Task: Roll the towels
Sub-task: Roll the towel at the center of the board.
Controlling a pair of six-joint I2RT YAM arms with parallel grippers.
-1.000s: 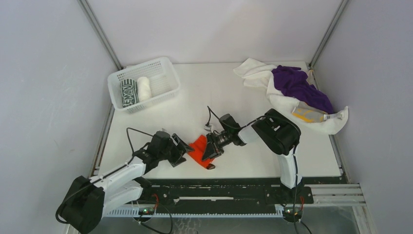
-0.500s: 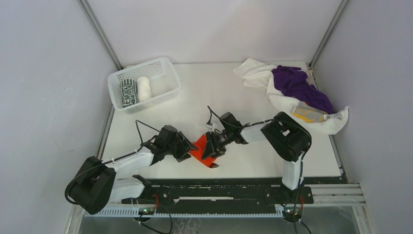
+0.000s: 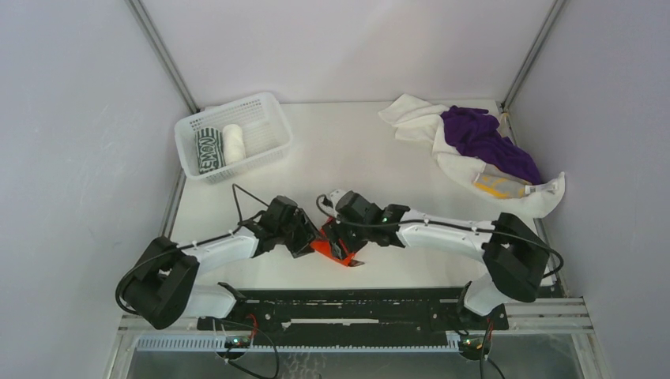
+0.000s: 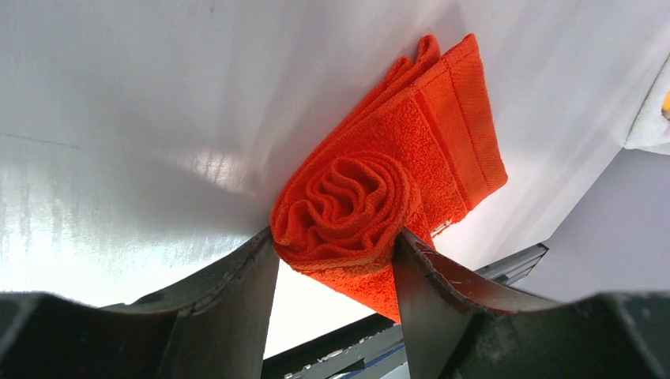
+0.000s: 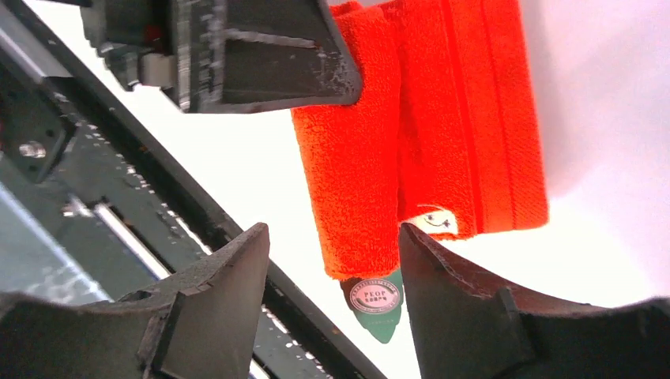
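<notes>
White plastic mesh basket (image 3: 280, 126): far left; holds a rolled dark green-and-white patterned towel (image 3: 209, 150) beside a rolled white towel (image 3: 234, 143).
Left pincer (image 4: 336, 237): opening around the spiral end of the orange-red terry towel (image 4: 442, 134), near the white worktop's (image 3: 355, 150) front edge.
Right pincer (image 5: 332, 237): jaws apart, straddling the roll's other end.
Crumpled purple towel (image 3: 482, 142): far right, atop white cloth.

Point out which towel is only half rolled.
The orange-red towel at the near edge: one end coiled, its tail flat. Those in the basket are fully rolled; the far-right pile lies loose.
</notes>
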